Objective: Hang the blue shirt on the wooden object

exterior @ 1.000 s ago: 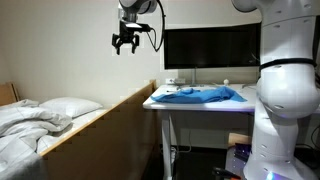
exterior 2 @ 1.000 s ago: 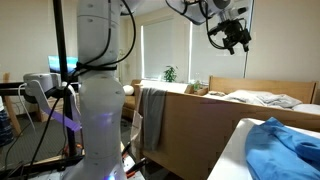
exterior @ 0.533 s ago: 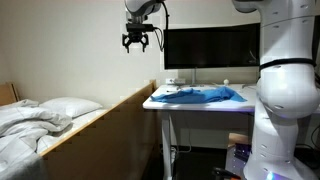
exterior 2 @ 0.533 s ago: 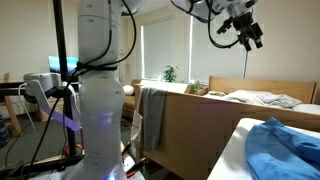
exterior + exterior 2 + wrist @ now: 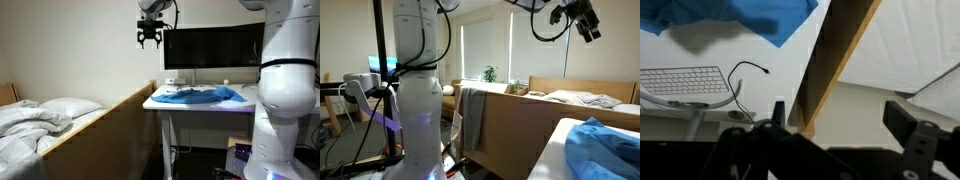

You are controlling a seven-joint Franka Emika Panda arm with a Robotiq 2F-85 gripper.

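White surface (image 5: 156,102) below carried the blue shirt (image 5: 200,95), keyboard (image 5: 680,81) nearby; wooden partition (image 5: 837,55) flanked it; my jaws hung high, wide apart, empty.

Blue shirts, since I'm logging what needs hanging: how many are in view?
1. The blue shirt lies bunched on the white desk, seen in both exterior views and the wrist view; another could be hidden beneath it.

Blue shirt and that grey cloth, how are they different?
The blue shirt is bright blue, and the grey cloth is dull grey. The blue shirt lies crumpled on the white desk, while the grey cloth hangs down over the wooden board. Both are soft fabric.
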